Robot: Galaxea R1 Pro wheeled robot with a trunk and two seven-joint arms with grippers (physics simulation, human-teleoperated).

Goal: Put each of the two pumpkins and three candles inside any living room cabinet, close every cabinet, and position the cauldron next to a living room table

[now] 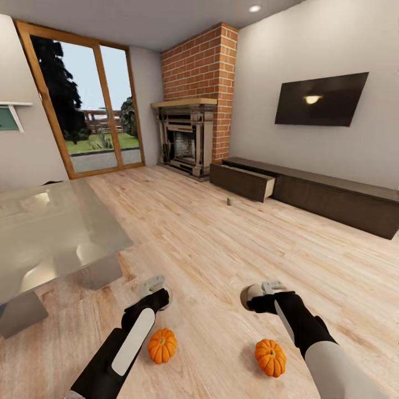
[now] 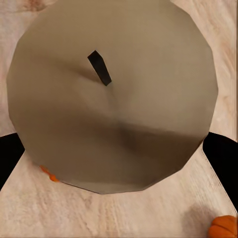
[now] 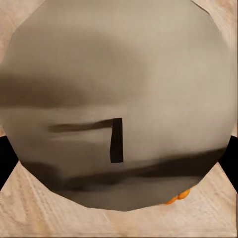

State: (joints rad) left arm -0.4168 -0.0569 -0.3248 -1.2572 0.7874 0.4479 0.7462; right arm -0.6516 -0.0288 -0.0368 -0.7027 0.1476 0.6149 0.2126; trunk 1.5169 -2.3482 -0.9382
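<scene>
A pale wood plank floor (image 1: 221,244) runs through a living room with a red brick chimney over a fireplace (image 1: 185,138) in the far corner, a wood-framed glass door (image 1: 88,105) onto a garden at the far left, and a dark television (image 1: 321,100) on the right wall. Below the television stands the long low dark-brown cabinet (image 1: 332,197), with one drawer (image 1: 242,181) at its fireplace end pulled out. The glass-topped counter (image 1: 50,233) on grey legs fills the left side.

Two pumpkins lie on the floor near the robot: one (image 1: 162,345) just beside the left arm, the other (image 1: 270,357) below the right arm.

Three candles show: one (image 1: 230,201) stands alone on the floor just in front of the open drawer; the left tool (image 1: 159,292) pinches a second (image 2: 114,94), its wick up close in the left wrist view; the right tool (image 1: 260,296) pinches a third (image 3: 119,99).
</scene>
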